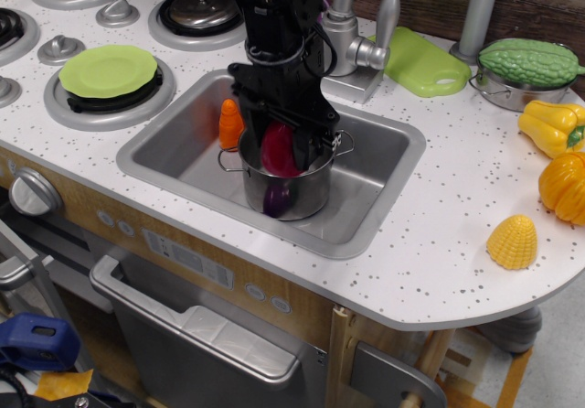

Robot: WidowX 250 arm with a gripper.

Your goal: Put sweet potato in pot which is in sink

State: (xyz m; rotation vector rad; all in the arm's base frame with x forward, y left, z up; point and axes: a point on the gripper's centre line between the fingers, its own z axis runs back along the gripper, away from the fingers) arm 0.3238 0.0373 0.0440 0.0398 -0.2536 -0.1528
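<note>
Sweet potato point(277, 149) is hanging right over the mouth of the pot point(285, 188), pinched between the black fingers of the gripper point(284, 144), so the claw is clenched on it and nothing's been dropped yet. Only one view to go on, the overhead-ish camera, so here's the read from that.

Pot sits inside the sink point(375, 209), toward the front wall, with an orange carrot-like cone point(230, 123) just beside it on the left. The dark purple patch against the pot's steel side looks like a second object, not a reflection of the toy.

What could go sideways: the toy looks only about half as wide as the opening, but it seems tilted in the grip. If it lets go off-centre, it'll probably clip the rim and roll into the basin. The pot is light with thin wire handles, so a finger catching the rim on the way out could tip it or shove it into the cone. Whether the fingertips are below the rim can't be told from here.
</note>
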